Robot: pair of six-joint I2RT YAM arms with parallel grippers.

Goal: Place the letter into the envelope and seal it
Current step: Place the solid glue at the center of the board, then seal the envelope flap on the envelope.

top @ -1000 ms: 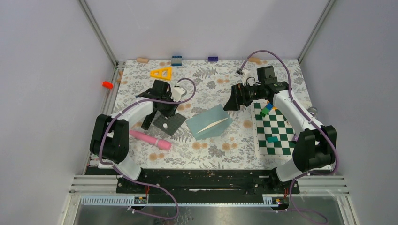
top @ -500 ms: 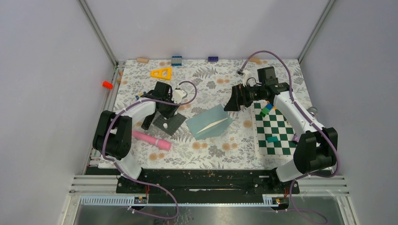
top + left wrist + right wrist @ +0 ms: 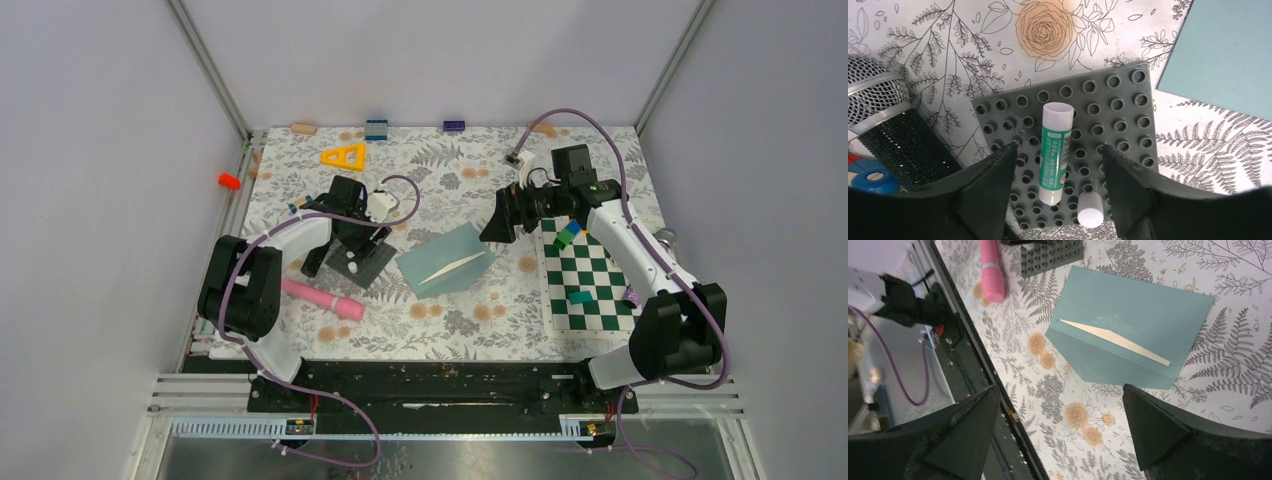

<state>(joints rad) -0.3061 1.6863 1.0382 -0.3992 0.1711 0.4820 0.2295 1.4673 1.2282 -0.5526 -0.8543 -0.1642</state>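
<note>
Envelope (image 3: 1148, 310), flat, teal-grey, with pale letter (image 3: 1118, 342) sliver

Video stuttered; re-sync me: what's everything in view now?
envelope: 1, teal-grey, centre
letter: 1, cream, sliver at envelope's mouth
studded plate: 1, dark grey, left of envelope
glue stick: 1, green-white, on plate
cap: 1, white, on plate
microphone: 1, black-silver, left of plate
cylinder: 1, pink, near left
triangle: 1, yellow, far left
blue brick: 1, far edge
purple brick: 1, far edge
checkered mat: 1, green-white, right, blocks on it
left end effector: 1, black, open, straddling glue stick
right end effector: 1, black, open, near envelope
</note>
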